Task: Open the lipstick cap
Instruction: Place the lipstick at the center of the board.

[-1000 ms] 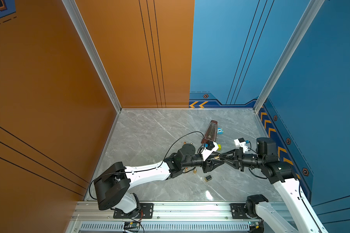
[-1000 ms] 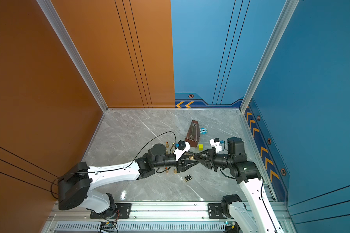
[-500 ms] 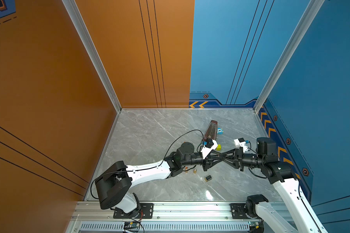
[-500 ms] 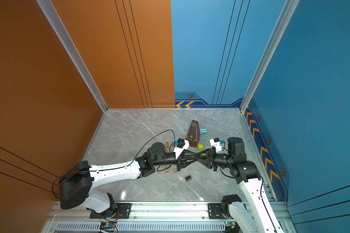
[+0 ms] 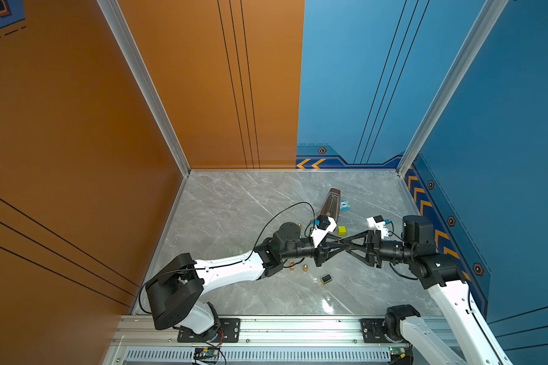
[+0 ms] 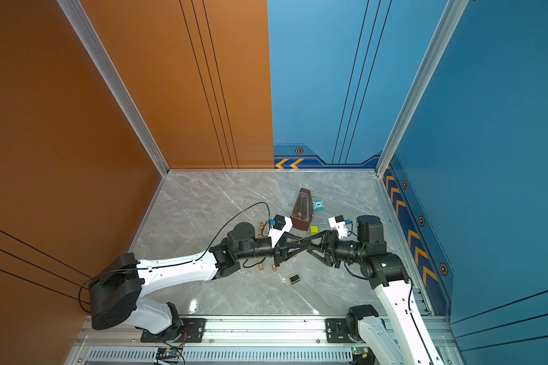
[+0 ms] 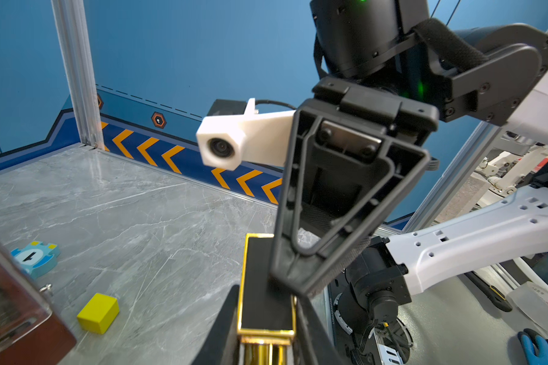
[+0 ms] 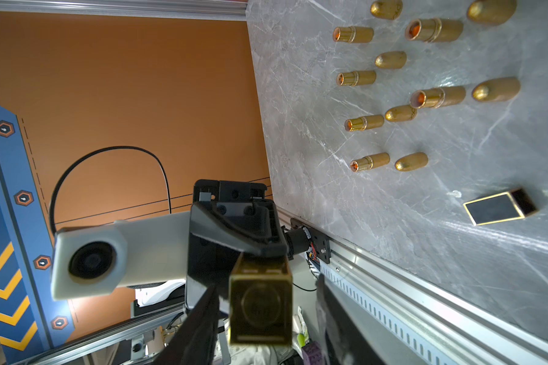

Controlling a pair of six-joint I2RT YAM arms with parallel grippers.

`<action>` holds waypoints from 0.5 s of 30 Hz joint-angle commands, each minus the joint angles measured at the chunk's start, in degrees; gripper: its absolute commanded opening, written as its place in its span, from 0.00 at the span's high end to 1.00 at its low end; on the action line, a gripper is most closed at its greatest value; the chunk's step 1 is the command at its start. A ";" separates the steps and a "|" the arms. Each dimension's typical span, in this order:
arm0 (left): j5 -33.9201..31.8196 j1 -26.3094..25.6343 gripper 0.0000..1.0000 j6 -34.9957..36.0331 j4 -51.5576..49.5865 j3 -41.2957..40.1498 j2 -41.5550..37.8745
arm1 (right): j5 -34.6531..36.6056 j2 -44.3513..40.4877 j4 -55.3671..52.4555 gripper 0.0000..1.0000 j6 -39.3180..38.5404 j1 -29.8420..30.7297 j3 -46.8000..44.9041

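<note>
Left gripper (image 7: 266, 297) and right gripper (image 8: 266, 284) meet on the lipstick (image 8: 260, 309) above the front middle of the table (image 5: 234, 202), barring the way across. Below them lie gold tubes (image 5: 305, 268) and a black cap (image 5: 326, 278); just behind stand a metronome (image 5: 329, 205) and a yellow block (image 5: 341, 230). The back left of the table is bare, open to reach.

Marble table (image 5: 234, 205), scattered gold lipsticks (image 8: 363, 122)

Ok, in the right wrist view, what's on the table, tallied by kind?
Uncapped gold lipstick tubes: 6
Rounded gold caps: 6
Black square cap with gold trim: 1
Total: 13
</note>
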 commanded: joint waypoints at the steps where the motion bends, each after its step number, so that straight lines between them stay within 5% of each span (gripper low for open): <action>1: -3.08 3.26 0.90 -3.86 0.43 -4.15 -4.74 | 4.25 -0.92 -3.85 0.38 -4.80 -0.22 3.09; 7: -15.73 5.98 0.98 -1.78 -25.22 -3.45 -14.69 | 12.62 0.72 -11.61 0.21 -13.42 -0.15 5.39; 15: -29.30 9.88 0.98 -4.60 -61.66 4.70 -18.64 | 17.61 5.98 -15.93 0.12 -20.07 0.83 3.75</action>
